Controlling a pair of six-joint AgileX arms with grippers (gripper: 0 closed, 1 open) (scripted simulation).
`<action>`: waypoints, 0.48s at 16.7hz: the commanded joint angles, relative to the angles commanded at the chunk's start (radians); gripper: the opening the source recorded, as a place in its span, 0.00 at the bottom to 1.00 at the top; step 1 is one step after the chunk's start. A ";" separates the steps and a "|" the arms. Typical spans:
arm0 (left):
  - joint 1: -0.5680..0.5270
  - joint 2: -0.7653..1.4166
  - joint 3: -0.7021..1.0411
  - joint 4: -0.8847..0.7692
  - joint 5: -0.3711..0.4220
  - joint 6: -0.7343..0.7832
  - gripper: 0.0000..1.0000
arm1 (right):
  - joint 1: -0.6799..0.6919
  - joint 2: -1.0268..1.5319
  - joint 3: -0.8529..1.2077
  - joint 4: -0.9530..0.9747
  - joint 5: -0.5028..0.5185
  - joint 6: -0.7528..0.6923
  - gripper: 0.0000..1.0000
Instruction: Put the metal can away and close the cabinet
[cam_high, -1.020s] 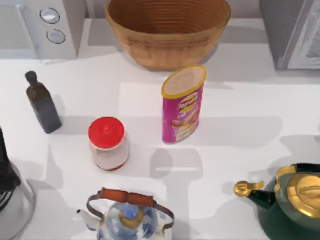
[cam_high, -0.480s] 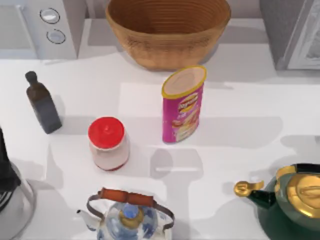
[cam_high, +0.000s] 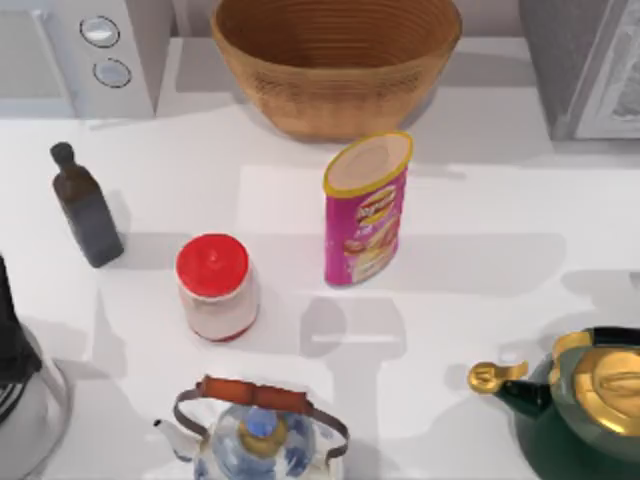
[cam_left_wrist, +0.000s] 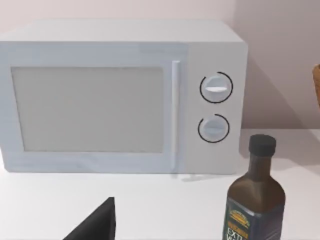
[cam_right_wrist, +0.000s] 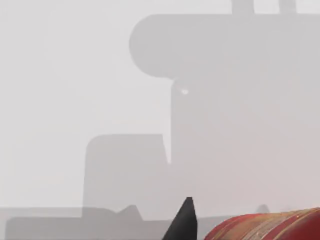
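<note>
The chips canister (cam_high: 366, 208), a pink tube with a yellow rim, stands upright near the table's middle, in front of the basket. The grey cabinet (cam_high: 590, 70) is at the back right corner, its pale door (cam_high: 618, 95) standing ajar. My left arm (cam_high: 12, 330) is a dark shape at the table's left edge, far from the canister. A black tip of my left gripper (cam_left_wrist: 95, 225) shows in the left wrist view, facing the microwave. A black tip of my right gripper (cam_right_wrist: 184, 220) hangs over bare white tabletop in the right wrist view.
A wicker basket (cam_high: 335, 60) is at the back centre and a microwave (cam_high: 80, 50) at the back left. A dark bottle (cam_high: 86, 208), a red-lidded jar (cam_high: 215, 288), a blue-white kettle (cam_high: 255, 432) and a green kettle (cam_high: 580, 410) surround the canister. The red striped metal can edges the right wrist view.
No object on the table has moved. Only the soft shadow near the right edge has shifted slightly.
</note>
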 joint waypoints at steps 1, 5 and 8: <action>0.000 0.000 0.000 0.000 0.000 0.000 1.00 | 0.000 -0.001 0.002 -0.002 0.000 0.000 0.00; 0.000 0.000 0.000 0.000 0.000 0.000 1.00 | -0.005 -0.035 0.091 -0.116 0.003 -0.008 0.00; 0.000 0.000 0.000 0.000 0.000 0.000 1.00 | -0.009 -0.097 0.188 -0.310 0.004 -0.007 0.00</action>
